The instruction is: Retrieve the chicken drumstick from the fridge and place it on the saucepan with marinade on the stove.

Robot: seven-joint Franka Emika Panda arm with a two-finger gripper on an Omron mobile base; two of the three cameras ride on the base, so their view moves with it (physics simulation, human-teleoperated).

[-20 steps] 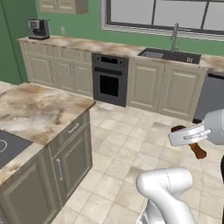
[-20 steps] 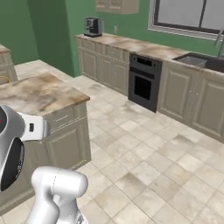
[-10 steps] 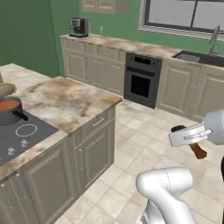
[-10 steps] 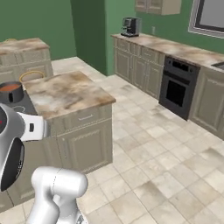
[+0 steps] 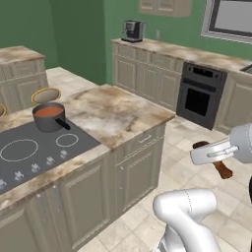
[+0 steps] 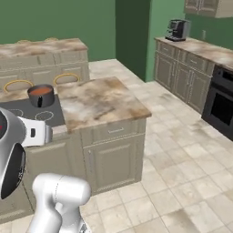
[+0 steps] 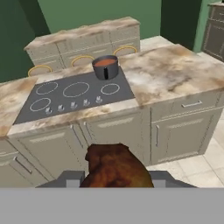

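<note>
One drumstick [image 7: 114, 168] clamped in claw [image 5: 212, 153], jaws part closed around the meat, carried off the floor mid-transit. Held out to the arm's side, likely to keep it free of the table [image 5: 123, 110] edge while the base swings toward the island.

Seen from the left base view: drumstick [image 5: 212, 158] crosswise through the claw, long axis slanting, dark thick end poking out up-left of the pads, thinner end sticking down-right past them. Not level, with a steep downward tilt at the thin end. Hand view: brown bulk sits right between the tips, close to camera, pointing ahead-up; exact bone end not clear there.

Ahead of claw and below its line of sight: stove [image 7: 74, 98] set in the island table, knobs along the near edge. Saucepan [image 7: 105, 67] on the far burner, well ahead of claw, handle pointing toward claw. Marinade [image 7: 105, 62] flat inside, open top, nothing over it. Pan [image 5: 48, 116] far left of claw in left base view.

Grab done, placing not yet; judged about midway. Next needs closing the gap, then claw over the pan rim before letting go. Risk: thin end catching the rim, splash.
</note>
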